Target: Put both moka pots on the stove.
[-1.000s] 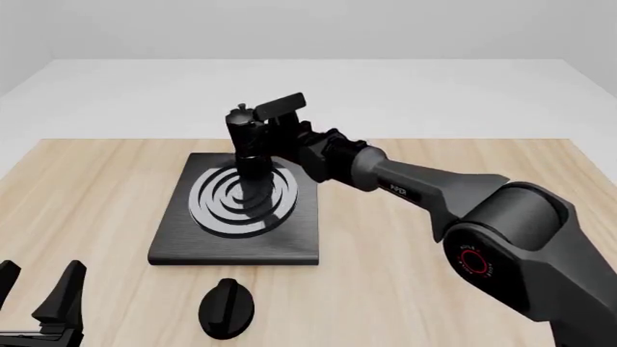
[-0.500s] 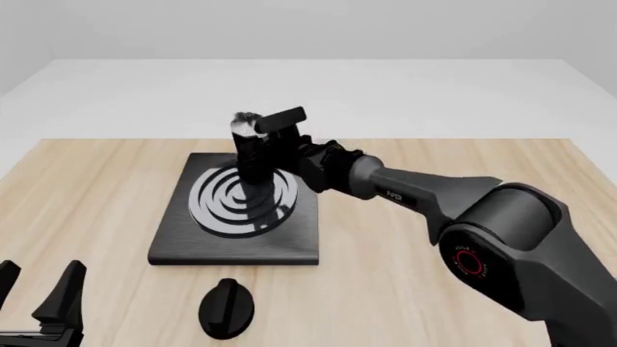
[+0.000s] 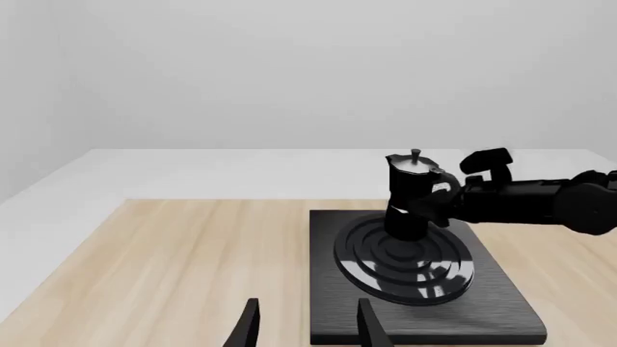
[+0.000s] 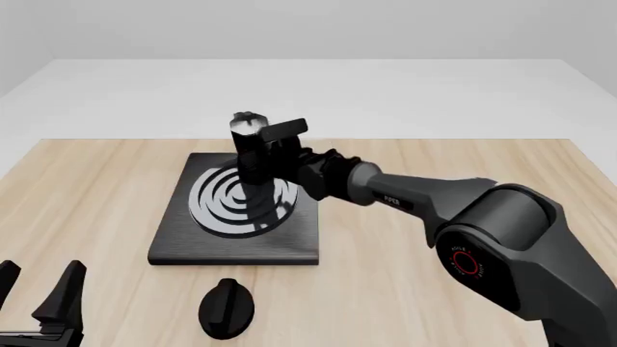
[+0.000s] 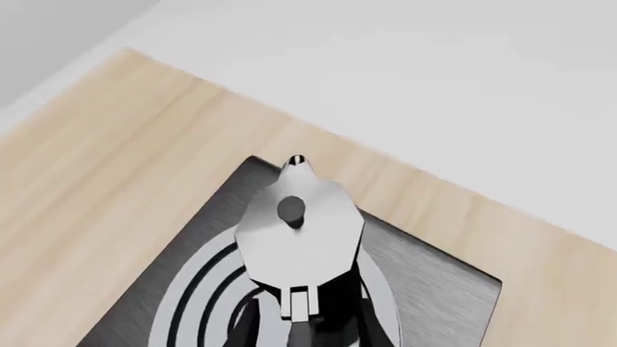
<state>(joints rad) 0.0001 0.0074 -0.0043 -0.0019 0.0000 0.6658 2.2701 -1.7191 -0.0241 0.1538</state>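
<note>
Just over the middle of the stove [image 4: 183, 242], the right gripper [image 4: 265, 148] holds a moka pot [image 4: 253, 163] upright, its fingers closed on the pot's side where the handle sits. From the front the pot's base appears to rest on the silver ring burner [image 4: 217, 199], though from this angle I cannot tell for sure whether it touches or hangs just above. The left wrist view shows the same pot [image 3: 412, 195] standing straight over the rings of the stove [image 3: 501, 303], with the right arm reaching in from the side and its gripper [image 3: 453, 194] clamped at the pot's handle side. The right wrist camera looks straight down on the shiny faceted lid [image 5: 299, 235] and its top knob, with the burner rings spread out below it. Only this one pot is in view in any picture. The left gripper [image 4: 39, 293] sits low at the near left edge of the table [image 4: 87, 188], well apart from the stove, its two fingers spread and holding nothing. A separate black round knob [image 4: 227, 309] lies on the wood just in front of the stove's near edge.
</note>
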